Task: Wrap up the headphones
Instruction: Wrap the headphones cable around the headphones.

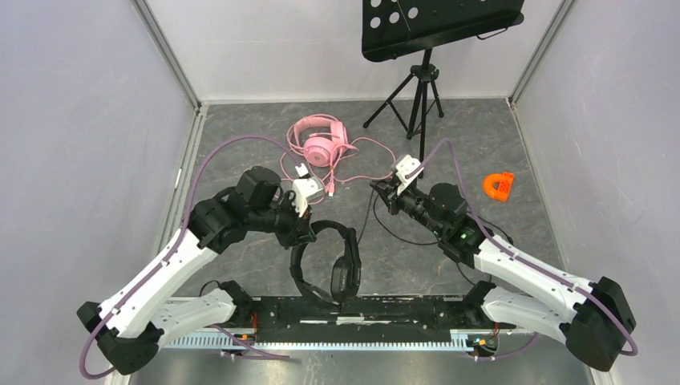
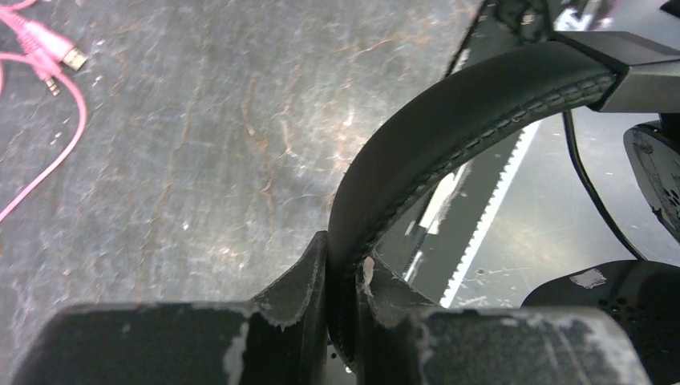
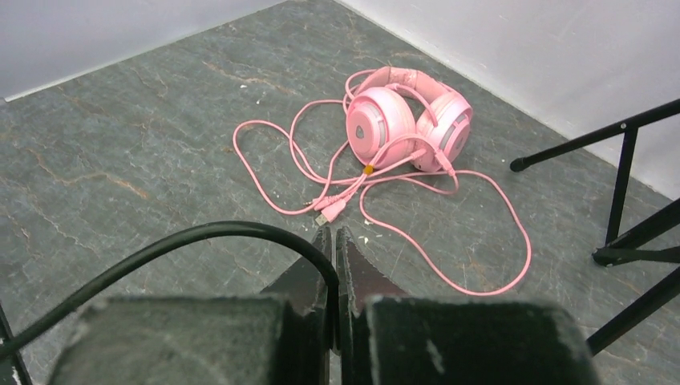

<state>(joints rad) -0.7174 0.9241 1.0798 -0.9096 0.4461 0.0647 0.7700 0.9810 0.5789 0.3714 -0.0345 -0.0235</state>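
Black headphones in left end effector

Black headset near; pink headset beyond

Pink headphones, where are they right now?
In the top view, the pink headphones lie at the far centre, just left of the black tripod and beyond both arms.
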